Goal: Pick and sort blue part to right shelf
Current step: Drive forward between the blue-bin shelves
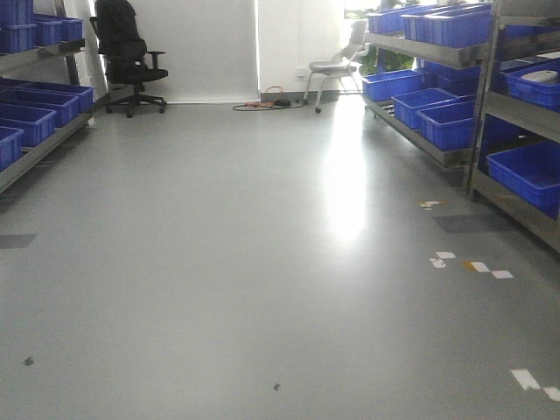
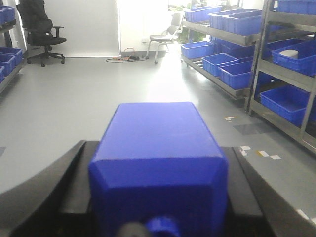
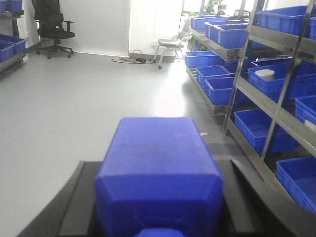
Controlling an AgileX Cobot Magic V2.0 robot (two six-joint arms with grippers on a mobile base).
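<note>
1. Blue part fills the left wrist view, closest to the lens. It is a square-bodied block of matte plastic with bevelled shoulders, and its short neck and cap sit at the bottom edge, pointing back toward the wrist.
2. I read the left gripper as pinching it: the black fingers flank both flat sides with no gap I can make out.
3. On the other arm, a second blue part of the same shape, its top face faintly scuffed, sits clamped the same way in the right gripper.
4. Ahead and to the right of both grippers runs the right shelf, nearer the right gripper and well apart from the left one. Its rails and uprights are bright steel, and the tiers carry open blue bins of rigid plastic with thick rims.
5. I judge the step in hand to be the carry toward that shelf, since nothing has been set down yet.
6. To do it well, I would hold the squeeze on the flat faces, since smooth plastic like this may slide. I would keep both wrists level while the base swings right, then bring each part in over a bin rim, wide of the steel upright, before letting go.
7. Under the grippers the floor is glossy grey with a strong glare and scraps of pale tape toward the shelf side.
</note>
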